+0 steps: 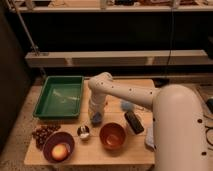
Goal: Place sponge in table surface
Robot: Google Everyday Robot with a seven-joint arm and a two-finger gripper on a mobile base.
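Arm bent, reaching down left; gripper (96, 118) low over table (142, 152) beside tray (59, 96). Grip state: cannot tell. Sponge (96, 119) partly hidden.

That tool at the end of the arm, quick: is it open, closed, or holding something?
Tool: low over the table, right of the green tray; a bluish thing sits at its tip. Open, closed or holding: cannot be told.

Arm is reaching down over the table (135, 152), w/ gripper (96, 119) sitting low by the green tray (59, 96), on what looks like a blue sponge (96, 118). Orange bowl (112, 135) is sitting just right; purple bowl (58, 147) is holding fruit front-left.
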